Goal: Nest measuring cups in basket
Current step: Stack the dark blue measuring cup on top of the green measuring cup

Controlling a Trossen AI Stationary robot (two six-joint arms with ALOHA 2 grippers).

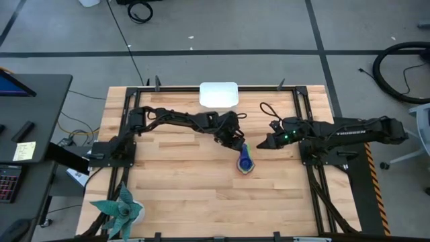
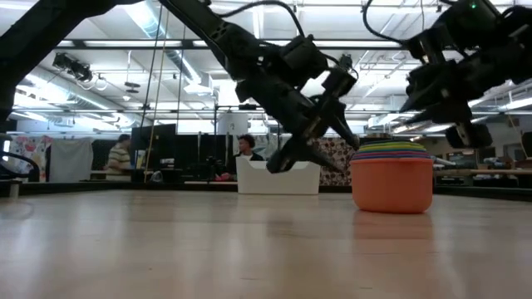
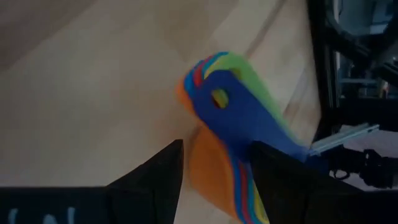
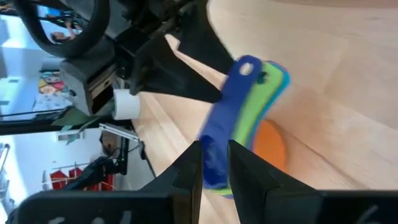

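The measuring cups [image 1: 245, 161] stand nested in one stack on the table's middle, the orange one outermost [image 2: 391, 178]. Their fanned handles [image 3: 214, 99] point toward the far edge. The white basket [image 1: 218, 94] sits at the far edge, apart from them. My left gripper [image 1: 236, 141] hovers open just beyond the handle ends, above the table [image 2: 320, 145], and its fingers frame the stack in the left wrist view [image 3: 214, 155]. My right gripper [image 1: 263, 143] hangs higher, to the right of the stack [image 2: 432, 104]. Its fingers stand a little apart with nothing between them [image 4: 214, 158].
A teal plant-like ornament [image 1: 121, 212] stands at the near left corner. Black frame rails [image 1: 306, 114] run along the table's sides. Bare wood lies between the stack and the near edge. People [image 2: 122, 154] show in the room beyond the table.
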